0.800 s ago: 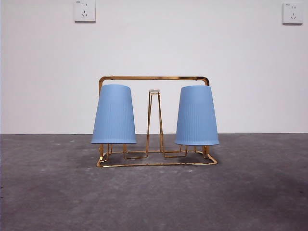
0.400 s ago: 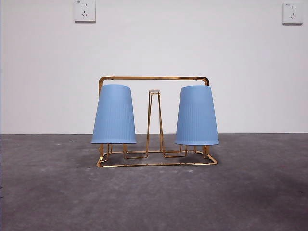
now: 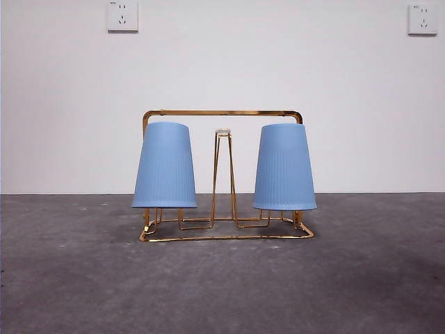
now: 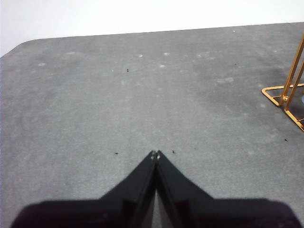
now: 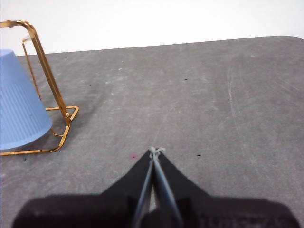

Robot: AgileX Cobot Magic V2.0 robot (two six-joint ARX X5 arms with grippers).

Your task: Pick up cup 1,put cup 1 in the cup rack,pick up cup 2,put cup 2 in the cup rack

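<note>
- The left gripper [image 4: 156, 154] has its jaws pressed together tip to tip with nothing between them, poised over bare grey desk [image 4: 95, 109]. Only a corner of the cup rack [image 4: 285, 92] shows at the edge of its wrist view, so this arm is parked well clear of the work.
- The right gripper [image 5: 154, 151] is likewise closed on nothing, its jaws meeting at a point above the desk. It sits off to the side of the rack's end, near enough to see one blue cup [image 5: 19, 102] but touching neither.
- With both sets of jaws empty and pulled away, I judge that neither arm has a hold left to manage.
- On the gold wire rack, in the front view, the left cup [image 3: 165, 165] and the right cup [image 3: 284, 167] each hang upside down, mouth downward, over an outer prong. Inverted like this, a prong inside each cup carries it, and the rims hang clear of the base frame.
- The middle prong [image 3: 222, 174] stands bare between them, its pale tip showing.
- The arched handle runs behind and just above the cup bottoms.
- Both cups look seated, so the task appears complete.
</note>
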